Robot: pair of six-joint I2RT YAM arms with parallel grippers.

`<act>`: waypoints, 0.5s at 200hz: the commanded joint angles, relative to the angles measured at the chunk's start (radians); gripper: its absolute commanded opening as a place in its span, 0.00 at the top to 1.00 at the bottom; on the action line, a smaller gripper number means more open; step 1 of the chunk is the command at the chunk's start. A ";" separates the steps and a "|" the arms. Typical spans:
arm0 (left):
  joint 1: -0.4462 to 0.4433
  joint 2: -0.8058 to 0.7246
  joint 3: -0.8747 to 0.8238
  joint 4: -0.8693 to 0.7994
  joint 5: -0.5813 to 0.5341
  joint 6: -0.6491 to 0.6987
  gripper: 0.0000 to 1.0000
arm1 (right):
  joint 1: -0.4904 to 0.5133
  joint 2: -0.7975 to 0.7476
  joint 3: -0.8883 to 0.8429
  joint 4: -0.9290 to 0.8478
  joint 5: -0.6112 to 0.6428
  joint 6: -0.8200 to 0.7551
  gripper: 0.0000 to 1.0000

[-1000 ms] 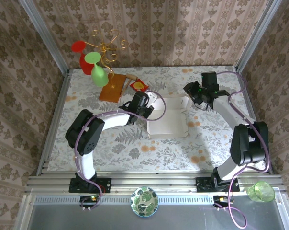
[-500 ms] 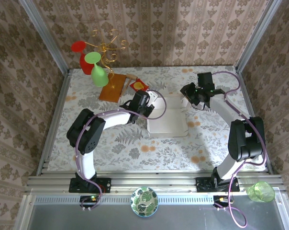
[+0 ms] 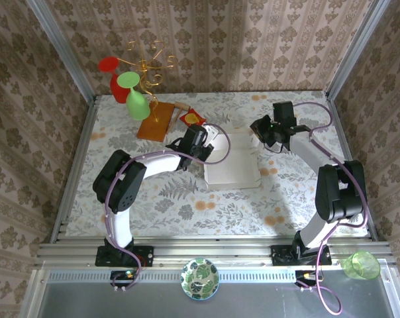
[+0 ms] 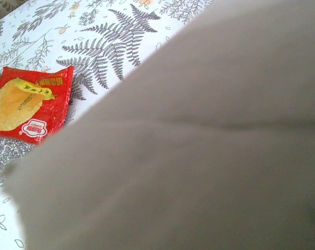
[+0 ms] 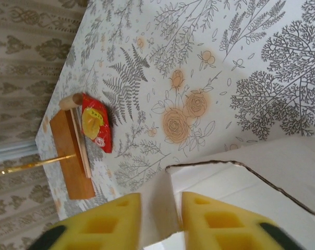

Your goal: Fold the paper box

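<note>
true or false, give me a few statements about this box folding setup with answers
A flap of the paper box stands between the right tool's fingers. True.
The red snack packet lies on top of the box. False: it lies on the tablecloth beside it.
The wooden board lies left of the packet in the top view. True.
The green cup stands on the box. False: it stands by the right arm's base.

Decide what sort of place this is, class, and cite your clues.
Probably a robot test booth dressed up like a home: wallpapered walls, a floral tablecloth, and a metal rail along the near edge.
</note>
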 commanded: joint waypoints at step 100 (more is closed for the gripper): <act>0.005 0.053 0.084 -0.149 -0.006 -0.004 1.00 | -0.026 -0.079 -0.354 0.324 0.026 0.025 0.61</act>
